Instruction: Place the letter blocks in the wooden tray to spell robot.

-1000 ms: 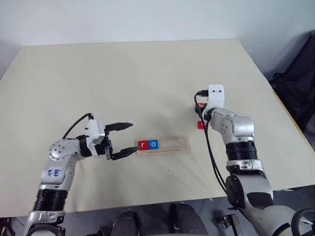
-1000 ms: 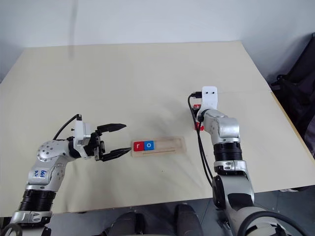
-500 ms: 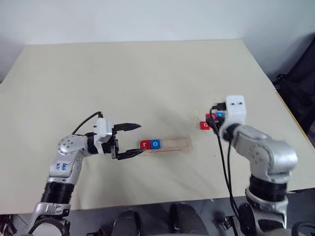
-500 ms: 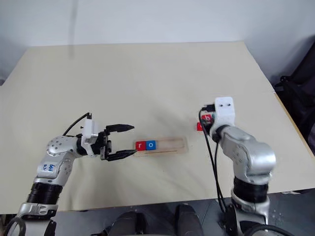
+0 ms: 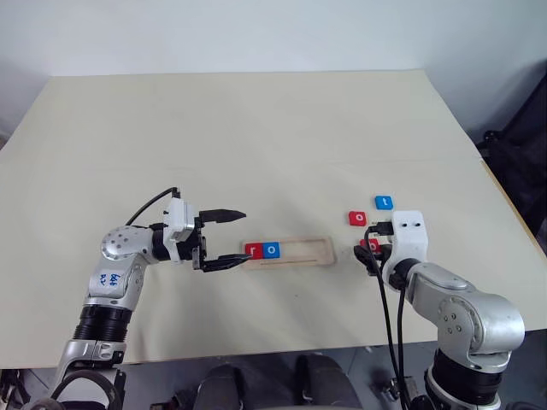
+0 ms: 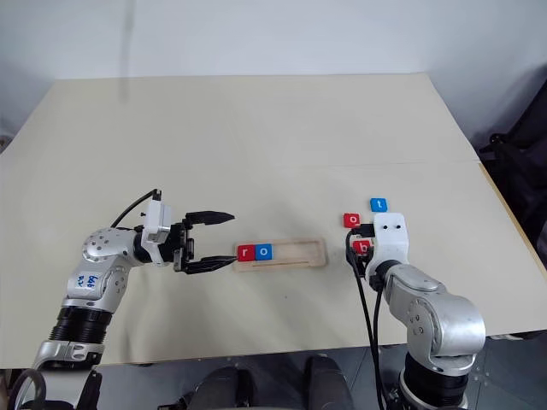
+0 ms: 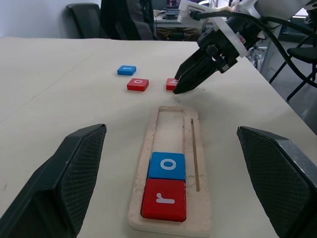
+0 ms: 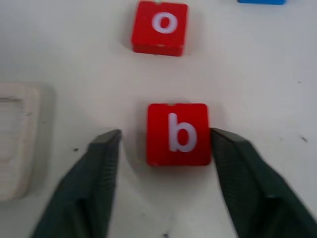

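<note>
The wooden tray [image 5: 299, 254] lies mid-table with a red r block [image 5: 253, 250] and a blue o block [image 5: 271, 249] at its left end. To the tray's right, three loose blocks rest on the table: a red o [image 8: 160, 26], a blue t [image 5: 384, 202] and a red b [image 8: 177, 133]. My right gripper [image 8: 165, 131] is open and straddles the red b, one finger [image 8: 233, 163] close against its edge, the other apart. Just left of the tray, my left gripper [image 5: 244, 237] stands open and holds nothing.
The rest of the beige table [image 5: 239, 137] is bare. Its right edge runs close to the loose blocks, with dark chairs [image 5: 521, 162] beyond it. A black cable [image 5: 385, 290] trails from my right wrist.
My right arm drew back toward my body from over the loose blocks, and its jaws widened around the red b. The left gripper barely shifted.
</note>
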Action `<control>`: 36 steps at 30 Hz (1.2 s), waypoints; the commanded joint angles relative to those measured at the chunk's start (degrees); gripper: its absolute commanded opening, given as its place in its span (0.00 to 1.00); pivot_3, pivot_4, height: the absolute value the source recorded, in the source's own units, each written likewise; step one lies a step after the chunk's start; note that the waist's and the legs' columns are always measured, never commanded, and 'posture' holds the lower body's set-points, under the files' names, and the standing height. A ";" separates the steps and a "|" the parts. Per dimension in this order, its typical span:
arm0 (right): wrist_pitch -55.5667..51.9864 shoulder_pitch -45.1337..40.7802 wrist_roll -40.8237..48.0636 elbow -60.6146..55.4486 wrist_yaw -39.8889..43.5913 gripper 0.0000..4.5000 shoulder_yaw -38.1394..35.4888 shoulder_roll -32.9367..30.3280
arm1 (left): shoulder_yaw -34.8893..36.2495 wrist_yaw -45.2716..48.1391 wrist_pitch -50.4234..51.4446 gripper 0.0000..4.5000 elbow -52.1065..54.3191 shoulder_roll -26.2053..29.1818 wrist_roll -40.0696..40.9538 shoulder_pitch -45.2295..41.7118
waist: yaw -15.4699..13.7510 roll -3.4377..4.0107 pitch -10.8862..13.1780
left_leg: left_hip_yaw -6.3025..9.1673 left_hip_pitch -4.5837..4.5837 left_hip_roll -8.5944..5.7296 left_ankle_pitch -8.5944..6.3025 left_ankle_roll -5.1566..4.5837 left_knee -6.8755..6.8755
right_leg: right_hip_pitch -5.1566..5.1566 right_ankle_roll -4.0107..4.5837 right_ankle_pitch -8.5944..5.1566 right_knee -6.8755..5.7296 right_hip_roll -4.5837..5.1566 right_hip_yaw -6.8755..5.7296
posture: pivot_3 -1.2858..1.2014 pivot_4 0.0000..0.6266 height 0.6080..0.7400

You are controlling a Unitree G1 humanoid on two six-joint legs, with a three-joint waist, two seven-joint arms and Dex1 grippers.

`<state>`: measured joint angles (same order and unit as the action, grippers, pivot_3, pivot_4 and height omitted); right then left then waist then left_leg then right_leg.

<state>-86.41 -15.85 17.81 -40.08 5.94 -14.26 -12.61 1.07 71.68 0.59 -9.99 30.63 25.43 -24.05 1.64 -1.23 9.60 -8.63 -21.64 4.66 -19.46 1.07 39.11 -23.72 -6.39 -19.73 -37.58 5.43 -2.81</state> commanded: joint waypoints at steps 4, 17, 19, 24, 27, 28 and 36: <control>9.22 4.91 7.20 -4.10 16.73 1.00 -6.29 -14.99 | 1.25 -0.09 -0.48 1.00 1.20 1.45 -0.09 1.24 | -0.21 0.02 0.02 | 0.02 -0.02 -0.02 -0.04 -0.06 -0.03 | 0.02 -0.01 0.00 0.11 0.01 -0.02 | 0.52 0.24 1.00; 74.12 28.65 2.79 30.61 57.90 1.00 -11.16 -33.18 | 2.40 -1.06 0.46 1.00 4.59 3.58 0.35 5.07 | 0.06 -0.08 0.06 | -0.47 0.36 -0.11 -0.06 -0.17 -0.03 | 0.63 -0.26 0.17 0.59 -0.03 0.00 | 0.52 0.24 1.00; 75.64 26.60 3.66 33.37 58.49 1.00 -10.72 -33.26 | 2.35 -1.20 1.35 1.00 5.58 4.44 0.21 5.94 | 0.10 -0.04 0.08 | -0.45 0.47 -0.01 -0.05 -0.15 -0.04 | 0.70 -0.22 0.18 0.56 -0.10 0.00 | 0.52 0.24 1.00; 74.84 17.36 3.26 38.95 63.05 1.00 -4.88 -37.00 | 3.00 -2.34 3.97 1.00 8.29 5.20 1.57 7.11 | -0.11 0.10 0.15 | -0.35 0.49 -0.01 -0.04 -0.14 -0.01 | 0.70 -0.18 0.20 0.51 -0.02 0.04 | 0.52 0.24 1.00; 75.68 8.86 2.25 43.22 65.86 1.00 0.14 -38.22 | 2.90 -2.24 4.09 1.00 9.47 5.00 1.53 7.36 | -0.02 0.18 0.21 | -0.13 0.49 -0.01 -0.04 -0.14 0.01 | 0.69 -0.17 0.20 0.51 -0.01 0.04 | 0.52 0.24 1.00; 75.90 6.55 1.97 44.66 66.43 1.00 1.44 -38.28 | 2.85 -2.19 4.21 1.00 9.70 4.89 1.52 7.36 | -0.08 0.23 0.23 | -0.10 0.50 0.00 -0.04 -0.14 0.01 | 0.69 -0.17 0.20 0.49 -0.02 0.04 | 0.52 0.24 1.00; 81.50 -11.84 -5.03 61.44 75.66 1.00 15.70 -36.80 | 2.25 -2.75 4.48 1.00 11.84 4.16 1.25 7.87 | -0.36 0.43 0.38 | -0.45 0.36 -0.02 -0.03 -0.14 0.06 | 0.63 -0.18 0.20 0.51 0.03 -0.05 | 0.52 0.24 1.00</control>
<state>-6.25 -26.54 13.46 19.43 79.48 0.43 -49.51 3.08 69.10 5.15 -0.53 34.76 25.86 -16.54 1.28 -0.80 9.98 -9.11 -21.27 4.64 -19.50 0.94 39.17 -23.09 -6.57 -19.52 -37.05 5.46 -2.86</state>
